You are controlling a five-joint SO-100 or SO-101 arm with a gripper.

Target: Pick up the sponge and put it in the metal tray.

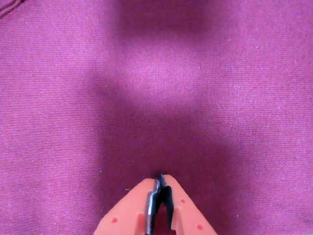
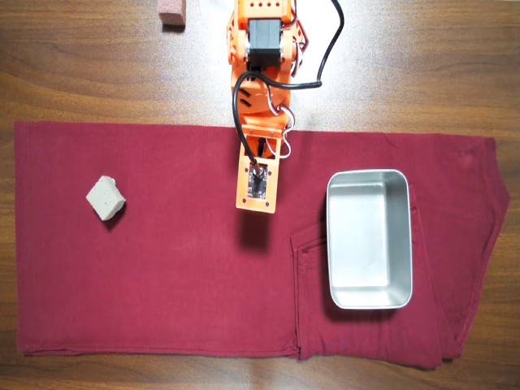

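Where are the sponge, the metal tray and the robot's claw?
sponge (image 2: 106, 198), overhead view, its grey top face.
tray (image 2: 368, 304), overhead view, its near rim.
claw (image 1: 160, 178), wrist view, the closed fingertips.

A wooden desk (image 2: 97, 73) with a warm brown grain fills the overhead view, and most of it lies under a dark red cloth (image 2: 162, 284) that looks like a pair of trousers spread flat, with a pocket seam toward the right. In the wrist view the same cloth (image 1: 58, 98) shows a fine ribbed weave, purplish there, with soft shadows across it. The light is even and gentle, with no harsh glare on the wood.
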